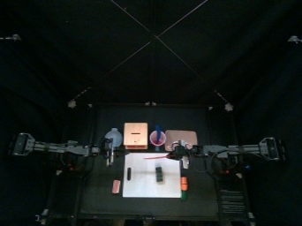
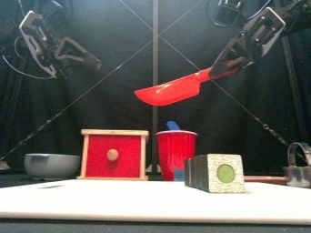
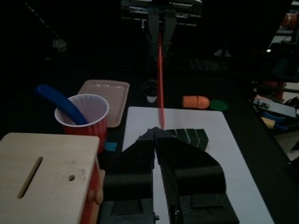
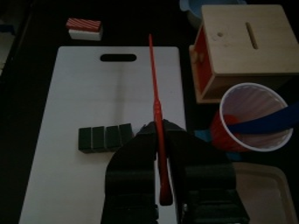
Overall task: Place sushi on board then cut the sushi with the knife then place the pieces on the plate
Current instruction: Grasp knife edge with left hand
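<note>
A dark green sushi roll [image 1: 158, 174] [image 2: 216, 172] [image 4: 107, 137] lies on the white cutting board [image 1: 144, 185] [image 4: 100, 96]. My right gripper [image 1: 177, 155] [image 2: 225, 65] [image 4: 163, 140] is shut on the red knife [image 2: 170, 90] [image 4: 156, 87] and holds it high above the board, blade pointing left, clear of the roll. My left gripper [image 1: 109, 152] [image 3: 158, 144] hovers left of the board, shut on nothing. The pink plate [image 1: 181, 138] [image 3: 103, 87] lies behind the board, to the right of the red cup.
Behind the board stand a wooden box with a red drawer front [image 1: 136, 135] [image 2: 115, 155] and a red cup [image 1: 158, 137] [image 2: 176, 153] holding a blue knife [image 2: 173, 126]. A blue-grey bowl [image 2: 51, 165] sits at the left, a metal cutter [image 2: 297, 168] at the right. Small toy foods [image 1: 116, 186] [image 1: 184, 183] flank the board.
</note>
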`<state>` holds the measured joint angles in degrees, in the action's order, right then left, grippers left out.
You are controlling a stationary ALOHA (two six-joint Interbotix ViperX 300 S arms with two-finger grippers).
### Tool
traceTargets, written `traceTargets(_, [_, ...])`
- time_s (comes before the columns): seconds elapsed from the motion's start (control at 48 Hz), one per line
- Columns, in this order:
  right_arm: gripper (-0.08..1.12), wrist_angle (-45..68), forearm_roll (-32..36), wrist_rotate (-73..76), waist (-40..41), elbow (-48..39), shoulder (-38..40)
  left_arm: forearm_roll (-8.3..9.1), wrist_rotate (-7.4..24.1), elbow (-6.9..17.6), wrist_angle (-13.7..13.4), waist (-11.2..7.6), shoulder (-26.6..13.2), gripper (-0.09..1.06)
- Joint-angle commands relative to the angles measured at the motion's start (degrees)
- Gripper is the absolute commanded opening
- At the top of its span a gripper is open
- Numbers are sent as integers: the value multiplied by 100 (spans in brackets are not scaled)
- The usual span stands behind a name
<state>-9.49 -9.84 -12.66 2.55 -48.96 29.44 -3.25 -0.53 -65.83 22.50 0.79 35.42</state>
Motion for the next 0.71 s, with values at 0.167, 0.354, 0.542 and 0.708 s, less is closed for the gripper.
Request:
traceTargets(0.167, [26,1055,-185,-9,-185,-396,53,-105,70,369,26,-360,-448,80])
traceTargets(0.354, [26,1213,-352,-9,-290,-448,-44,123,105,703,-18,-466,-967,104])
traceTargets(0.542, [26,1266,-431,-9,-422,-422,-176,149,105,1002,-79,-466,-1433,103])
traceTargets(0.708, [26,1389,-457,-9,-466,-431,-281,114,97,1230,-202,-439,-1793,103])
